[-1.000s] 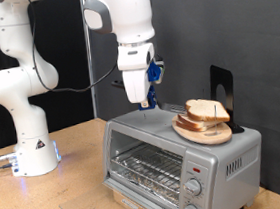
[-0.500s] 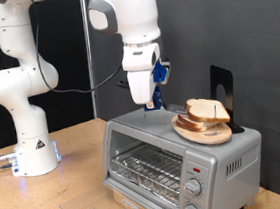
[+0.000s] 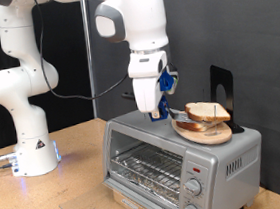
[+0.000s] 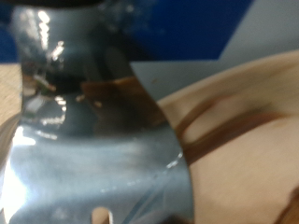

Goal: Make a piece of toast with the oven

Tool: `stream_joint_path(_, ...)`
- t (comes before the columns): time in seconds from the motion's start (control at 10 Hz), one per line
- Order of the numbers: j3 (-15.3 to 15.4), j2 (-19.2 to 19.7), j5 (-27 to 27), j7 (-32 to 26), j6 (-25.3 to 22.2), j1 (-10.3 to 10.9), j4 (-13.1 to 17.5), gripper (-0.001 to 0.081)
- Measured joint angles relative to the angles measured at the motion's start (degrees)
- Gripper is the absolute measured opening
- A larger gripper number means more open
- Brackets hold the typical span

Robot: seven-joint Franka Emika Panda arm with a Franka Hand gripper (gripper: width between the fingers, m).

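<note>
My gripper [image 3: 156,111]: low over the oven [image 3: 175,153] top, jaw opening hidden, cannot tell.
Piece of toast [image 3: 207,110]: topmost on the bread pile, just beside my fingers, ungrasped.

Your jaws sit just above the oven [image 3: 175,153] roof; the bread pile [image 3: 204,118] blocks one side, other side's open.
</note>
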Motion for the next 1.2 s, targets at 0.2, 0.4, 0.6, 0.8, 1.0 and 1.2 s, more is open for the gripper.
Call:
stream_joint_path(0.2, 0.6, 0.02, -0.97, -0.1, 3.06, 0.14, -1.18, 0.0435)
stream_joint_path(0.4, 1.15, 0.0, -0.99, -0.14, 3.61, 0.16, -1.64, 0.0435)
stream_joint_path(0.6, 1.57, -0.01, -0.99, -0.14, 3.64, 0.17, -1.97, 0.0435)
stream_joint_path(0.8, 1.84, -0.03, -0.99, -0.12, 3.65, 0.17, -2.35, 0.0435)
stream_joint_path(1.0, 2.15, -0.1, -0.99, -0.09, 3.67, 0.17, -2.63, 0.0435)
stream_joint_path(1.2, 2.4, -0.44, -0.44, -0.28, 3.67, 0.17, -3.16, 0.0435)
